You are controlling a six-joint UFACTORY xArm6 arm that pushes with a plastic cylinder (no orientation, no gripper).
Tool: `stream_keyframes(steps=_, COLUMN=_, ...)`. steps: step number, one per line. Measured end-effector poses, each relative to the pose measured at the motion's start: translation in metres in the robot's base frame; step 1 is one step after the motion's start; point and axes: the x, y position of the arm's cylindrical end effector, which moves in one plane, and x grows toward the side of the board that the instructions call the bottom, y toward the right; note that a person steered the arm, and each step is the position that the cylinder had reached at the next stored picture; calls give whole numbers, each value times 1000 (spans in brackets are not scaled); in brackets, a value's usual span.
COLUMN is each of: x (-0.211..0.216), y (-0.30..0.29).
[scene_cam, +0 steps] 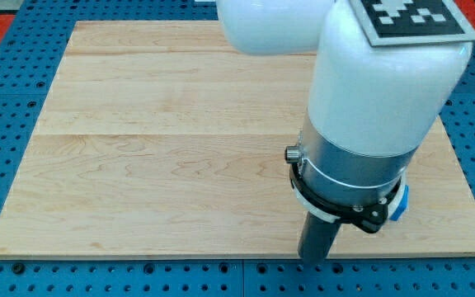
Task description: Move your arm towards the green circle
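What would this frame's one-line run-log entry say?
arm: low at view's bottom right | my tip: near wooden board bottom edge | green circle: not visible | blue block: mostly hidden behind arm | contact: cannot tell

One camera looks steeply down, close, at the wooden board from its bottom edge.
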Motion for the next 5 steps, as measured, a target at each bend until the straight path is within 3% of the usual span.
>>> stream_keyframes(steps=5, x=0, y=32)
